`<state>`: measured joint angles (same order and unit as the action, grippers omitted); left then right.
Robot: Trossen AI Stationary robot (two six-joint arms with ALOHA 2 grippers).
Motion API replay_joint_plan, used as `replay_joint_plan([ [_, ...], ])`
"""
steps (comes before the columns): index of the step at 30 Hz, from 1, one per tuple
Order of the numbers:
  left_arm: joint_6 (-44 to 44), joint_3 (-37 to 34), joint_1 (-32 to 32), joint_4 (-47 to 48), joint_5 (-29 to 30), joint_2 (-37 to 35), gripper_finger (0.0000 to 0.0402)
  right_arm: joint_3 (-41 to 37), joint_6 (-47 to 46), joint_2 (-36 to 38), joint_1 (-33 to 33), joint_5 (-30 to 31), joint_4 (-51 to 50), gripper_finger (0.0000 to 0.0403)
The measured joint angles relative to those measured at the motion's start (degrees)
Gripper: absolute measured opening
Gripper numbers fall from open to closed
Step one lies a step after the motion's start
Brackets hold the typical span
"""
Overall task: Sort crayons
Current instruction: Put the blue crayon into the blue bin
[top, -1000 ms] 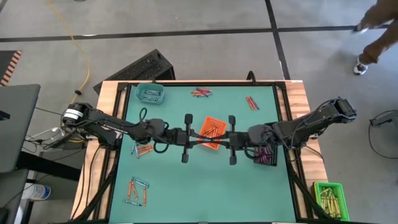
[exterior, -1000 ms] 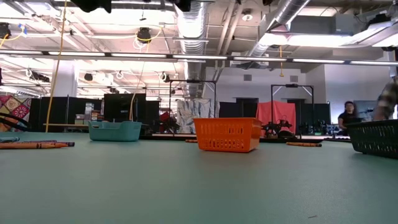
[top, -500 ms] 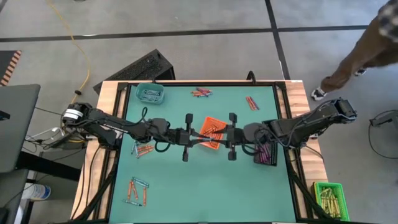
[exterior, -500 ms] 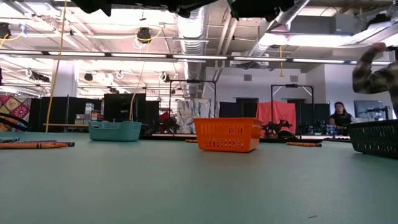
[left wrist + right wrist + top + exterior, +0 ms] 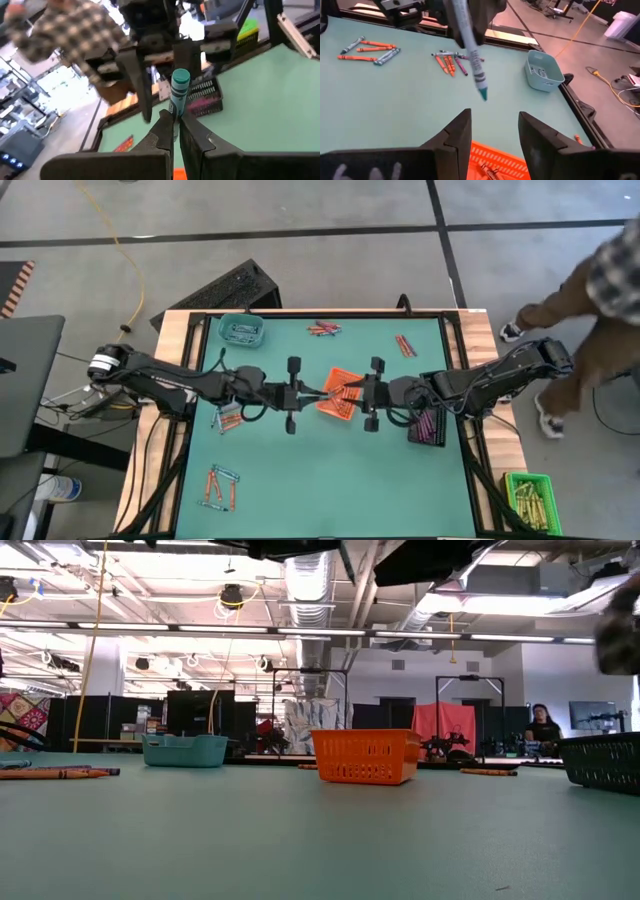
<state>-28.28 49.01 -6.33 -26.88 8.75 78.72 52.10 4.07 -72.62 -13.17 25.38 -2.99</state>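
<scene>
Centre frame, the left gripper (image 5: pixel 172 131) pinches a blue-grey wax crayon (image 5: pixel 177 91) before the right gripper (image 5: pixel 491 131), fingers spread empty; loose crayon clusters (image 5: pixel 222 486) remain across the green worktop (image 5: pixel 330 470), sorting seemingly unfinished.

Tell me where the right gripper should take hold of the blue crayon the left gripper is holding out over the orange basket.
Grip the blue crayon on its free lower shaft, just above the pointed tip, closing across its thin width. The left gripper clamps the middle, so that half is exposed. The right gripper is open and facing it above the orange basket, so a straight approach probably works.
</scene>
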Motion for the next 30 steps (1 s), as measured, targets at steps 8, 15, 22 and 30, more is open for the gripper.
replay_joint_plan([
  [8, -0.54, 0.0, 0.02, 2.29, 1.33, -1.69, 0.0003, 0.0, -0.5, 0.0, -0.02, -0.02, -0.07, 0.0159],
  [15, -0.52, 0.0, 0.02, 2.36, 1.58, -1.69, 0.0002, 0.0, -1.1, 0.0, -0.24, -0.04, -0.1, 0.0159],
  [22, -1.43, 0.0, 0.04, 4.34, 3.71, -1.67, 0.0001, 0.0, -1.16, 0.0, -0.24, -0.14, -0.13, 0.0159],
  [30, -1.9, 0.0, 0.07, 8.9, 7.64, -1.66, 0.0, 0.0, -3.66, 0.0, -0.26, -0.19, -4.12, 0.0159],
])
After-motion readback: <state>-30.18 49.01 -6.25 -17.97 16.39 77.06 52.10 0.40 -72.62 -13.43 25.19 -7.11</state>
